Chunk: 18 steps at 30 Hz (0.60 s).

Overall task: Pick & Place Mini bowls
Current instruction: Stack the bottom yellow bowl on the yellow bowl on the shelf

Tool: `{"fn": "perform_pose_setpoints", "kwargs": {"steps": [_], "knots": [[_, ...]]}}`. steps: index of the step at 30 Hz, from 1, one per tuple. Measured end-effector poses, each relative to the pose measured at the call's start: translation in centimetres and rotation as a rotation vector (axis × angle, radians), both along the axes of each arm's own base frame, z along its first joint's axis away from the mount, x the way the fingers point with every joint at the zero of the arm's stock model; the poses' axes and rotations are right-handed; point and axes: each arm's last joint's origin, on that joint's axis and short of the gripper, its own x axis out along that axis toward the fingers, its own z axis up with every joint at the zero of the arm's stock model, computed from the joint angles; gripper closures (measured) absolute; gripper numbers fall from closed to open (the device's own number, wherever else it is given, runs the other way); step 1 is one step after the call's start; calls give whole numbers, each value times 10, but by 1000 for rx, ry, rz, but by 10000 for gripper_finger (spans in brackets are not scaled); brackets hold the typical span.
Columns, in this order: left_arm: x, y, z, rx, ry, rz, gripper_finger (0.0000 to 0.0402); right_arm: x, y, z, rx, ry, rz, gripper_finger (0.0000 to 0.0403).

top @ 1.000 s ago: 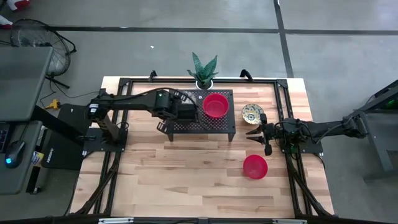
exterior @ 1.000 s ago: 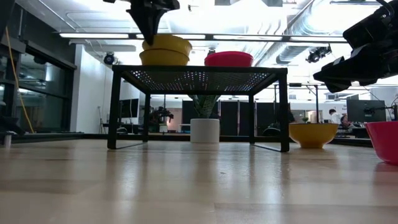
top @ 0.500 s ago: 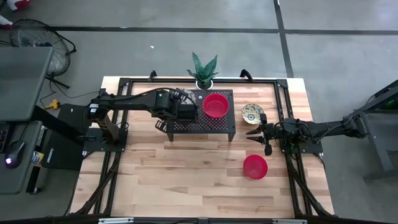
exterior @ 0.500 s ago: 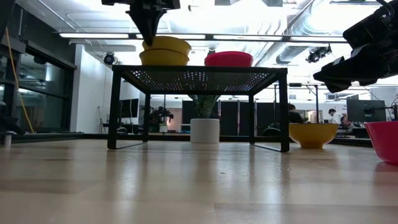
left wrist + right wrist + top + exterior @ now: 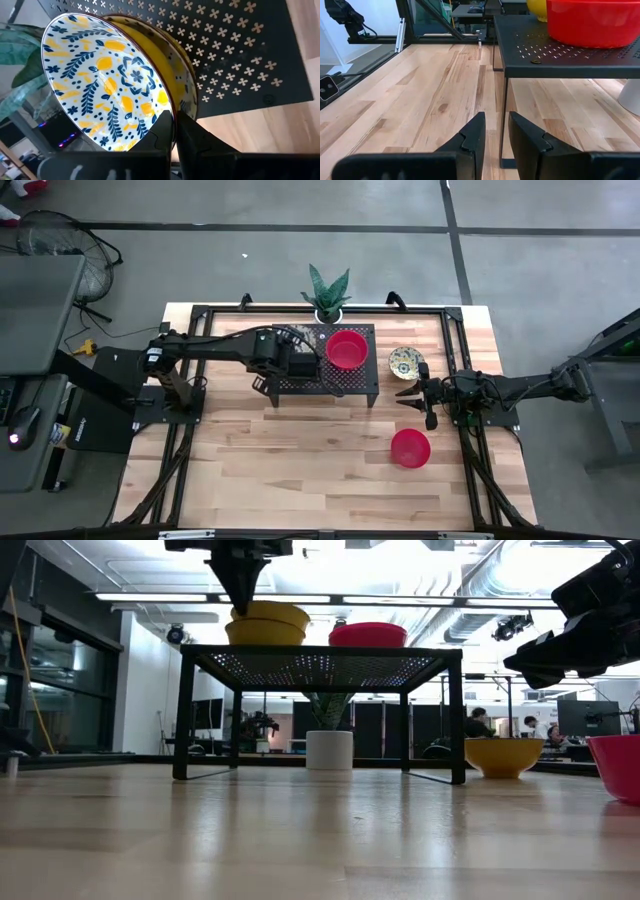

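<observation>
Mini bowls were split between two levels: on the black perforated metal stand [image 5: 340, 380] sat a plain glossy red bowl [image 5: 347, 349] and, beside it under the left arm, a stack of cream-yellow bowls with blue-and-yellow floral insides [image 5: 107, 82]; down on the pale wooden table [image 5: 300, 460] lay another patterned yellow bowl [image 5: 406, 362] and another red bowl [image 5: 410, 448].

Largest in play was the left arm, reaching across the stand. Its left gripper [image 5: 175, 132] had its two dark fingers nearly together, pinching the rim of the top patterned bowl, one finger inside the wall and one outside. That bowl lay straight ahead of the pincer, nested in the one below, so letting go or lifting looked to be a plain vertical matter.

Smaller, and idle, the right gripper [image 5: 493, 131] hung above the table between the two loose bowls, fingers a narrow gap apart and empty. By my judgement it was far nearer to both loose bowls than the left.
</observation>
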Motion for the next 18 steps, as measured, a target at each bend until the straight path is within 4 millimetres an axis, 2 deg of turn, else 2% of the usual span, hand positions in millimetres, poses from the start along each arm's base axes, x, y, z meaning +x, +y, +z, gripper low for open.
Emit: {"fn": "perform_pose_setpoints", "kwargs": {"steps": [4,9,18], "knots": [[0,0,-1,-14,-5,10,399,0,0,0,0,0,0,329],[-1,-1,-14,-8,37,28,399,0,0,0,0,0,0,329],[-1,0,-15,-4,28,51,398,0,0,0,0,0,0,329]]}}
